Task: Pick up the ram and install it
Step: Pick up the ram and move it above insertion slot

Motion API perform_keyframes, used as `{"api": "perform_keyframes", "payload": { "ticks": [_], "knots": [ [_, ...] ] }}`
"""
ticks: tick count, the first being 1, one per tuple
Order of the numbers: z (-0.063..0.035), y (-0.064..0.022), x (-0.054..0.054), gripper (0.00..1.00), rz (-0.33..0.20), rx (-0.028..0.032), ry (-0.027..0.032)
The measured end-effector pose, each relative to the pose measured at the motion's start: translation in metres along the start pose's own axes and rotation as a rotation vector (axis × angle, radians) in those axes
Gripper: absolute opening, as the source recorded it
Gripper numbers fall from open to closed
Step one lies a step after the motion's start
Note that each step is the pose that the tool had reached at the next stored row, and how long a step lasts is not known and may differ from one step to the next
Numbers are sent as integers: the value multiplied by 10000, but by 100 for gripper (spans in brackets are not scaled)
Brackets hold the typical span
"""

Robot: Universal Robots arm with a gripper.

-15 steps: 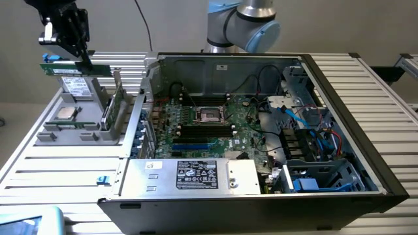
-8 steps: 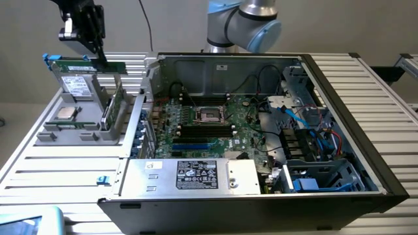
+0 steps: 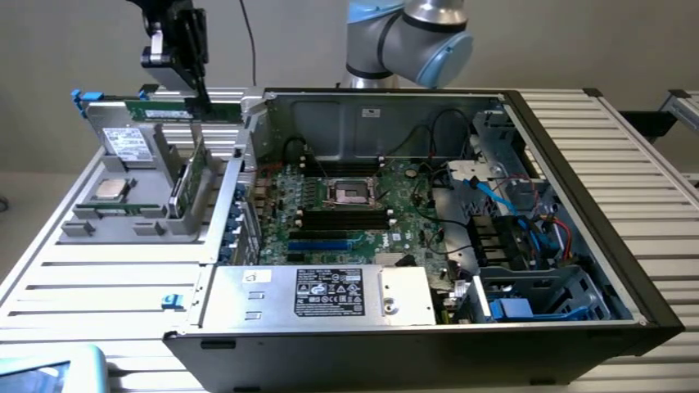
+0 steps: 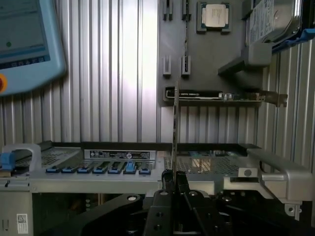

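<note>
Ram (image 3: pixel 175 110) was clamped in the tool (image 3: pixel 200 98), off its seat and hanging level in the air just above the grey parts holder (image 3: pixel 110 231). That put it at the exterior view's left of the open computer case (image 3: pixel 579 188), well apart from the motherboard (image 3: pixel 372 205). The tool's fingers (image 4: pixel 183 184) pinched the stick's edge from both sides. A processor (image 3: pixel 110 190) and an expansion card (image 3: pixel 188 187) sat in the holder below. Holder and case stood on the slatted counter (image 3: pixel 98 282).

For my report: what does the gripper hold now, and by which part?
The gripper is shut on the ram, pinching it by its upper long edge.
</note>
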State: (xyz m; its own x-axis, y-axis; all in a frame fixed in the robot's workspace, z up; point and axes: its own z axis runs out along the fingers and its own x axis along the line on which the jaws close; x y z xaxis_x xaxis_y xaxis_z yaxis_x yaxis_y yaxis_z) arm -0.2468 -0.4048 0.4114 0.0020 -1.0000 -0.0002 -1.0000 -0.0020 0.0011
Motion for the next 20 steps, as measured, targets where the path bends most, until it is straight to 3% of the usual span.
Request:
{"api": "perform_keyframes", "payload": {
  "ticks": [5, 13, 20],
  "knots": [
    [-1, -224, 0, 14, 1, 16, 1],
    [-1, -530, 1, 14, 0, 254, 1],
    [0, -821, -2, 14, 0, 390, 1]
  ]
}}
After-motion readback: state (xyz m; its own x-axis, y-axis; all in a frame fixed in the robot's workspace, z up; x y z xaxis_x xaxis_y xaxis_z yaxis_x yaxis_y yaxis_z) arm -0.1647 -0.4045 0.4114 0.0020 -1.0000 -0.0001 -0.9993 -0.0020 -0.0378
